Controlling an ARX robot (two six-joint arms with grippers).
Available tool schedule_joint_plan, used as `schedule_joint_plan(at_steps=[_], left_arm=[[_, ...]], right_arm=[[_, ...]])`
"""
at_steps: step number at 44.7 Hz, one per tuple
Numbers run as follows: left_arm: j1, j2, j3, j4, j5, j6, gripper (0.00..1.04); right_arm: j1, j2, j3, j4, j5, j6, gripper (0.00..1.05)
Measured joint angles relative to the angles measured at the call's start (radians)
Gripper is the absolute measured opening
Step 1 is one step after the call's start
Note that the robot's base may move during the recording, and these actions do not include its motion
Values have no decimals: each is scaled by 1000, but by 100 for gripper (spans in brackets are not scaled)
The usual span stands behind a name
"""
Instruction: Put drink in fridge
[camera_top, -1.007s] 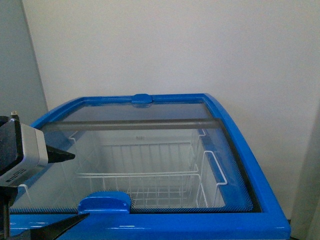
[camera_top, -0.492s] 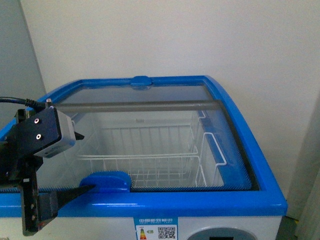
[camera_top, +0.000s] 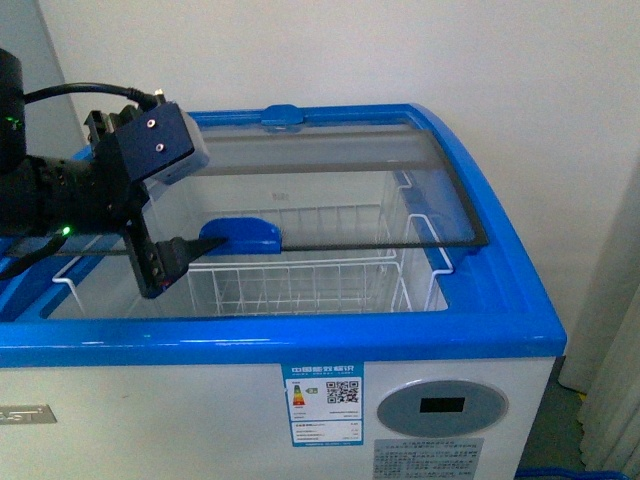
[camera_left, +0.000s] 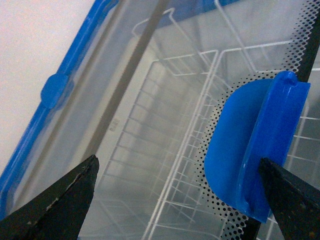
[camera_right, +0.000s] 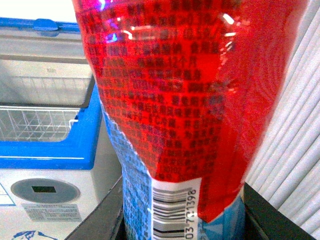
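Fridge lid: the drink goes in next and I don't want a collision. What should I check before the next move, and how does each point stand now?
1. Glass lid leaves the front of the fridge open: ok.
2. Wire basket lies under the opening: ok.
3. Drink sits between the fingers of the right gripper: ok.
4. Left gripper away from the opening: not ok. It is open at the lid's blue handle, over the opening's left part.
5. Drink's cap closed: cannot tell, out of view.
6. Right gripper's path to the opening: cannot tell, since it does not show in the front view.
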Motion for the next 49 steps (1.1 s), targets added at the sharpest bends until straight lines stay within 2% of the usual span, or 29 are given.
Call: schedule_joint_plan(at_steps=[8,13,18,22,27,29,34,40,46,49], left_arm=[[-16,102,164,83,-154,-59,97],[-24,137,222,142,-212,-116,97],[-33,153,270,222,-325,-180,97],[-26,145,306,291,-416,-282,97],[-24,94,268,265,-489,-460,97],[-24,61,233,239,-504,-525,97],[-21,-109,79,101,-531,-810,97],[-3,-485,-270,-16,-452,-1132,97],[2,-843,-598,-166,-392,-1258,97],[15,-1088,-755,-301,-392,-1317,97]], right_arm=[[0,0,0,0,0,0,39],[0,0,0,0,0,0,39],[0,0,0,0,-1,0,39],[0,0,0,0,1,0,39],[0,0,0,0,-1,0,39],[0,0,0,0,-3,0,39],[0,0,0,0,0,0,39],[0,0,0,0,-1,0,39],[0,0,0,0,-1,0,39],[0,0,0,0,0,0,39]])
